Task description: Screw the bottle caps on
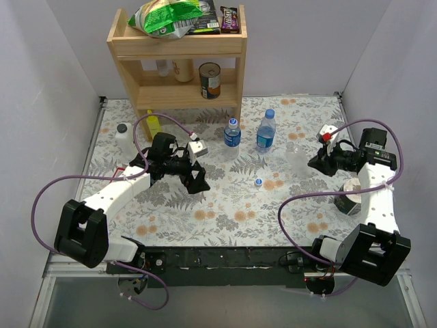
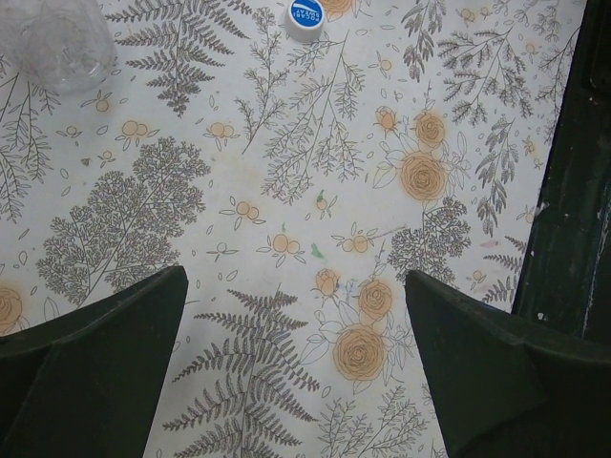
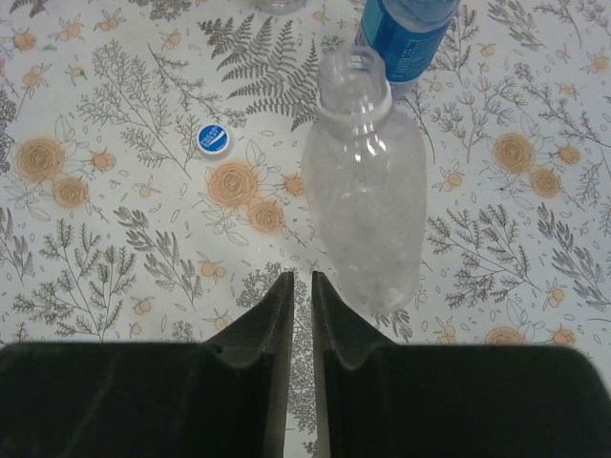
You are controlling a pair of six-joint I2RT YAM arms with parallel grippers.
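Loose blue cap (image 1: 259,182) lying on open floral tabletop (image 1: 225,208) between the arms.
The left gripper (image 2: 294,277) hangs with jaws wide apart over the middle of the tabletop. The right gripper (image 3: 301,286) has its jaws pressed together on nothing, just beside the uncapped clear bottle (image 3: 368,191). Two labelled bottles (image 1: 233,133) (image 1: 266,130) stand before the wooden shelf (image 1: 177,48).

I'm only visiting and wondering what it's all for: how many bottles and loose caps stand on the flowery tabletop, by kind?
Blue-labelled water bottles: 2
Unlabelled clear bottle: 1
White bottle: 1
Yellow bottle: 1
Loose blue cap: 1
Total: 6
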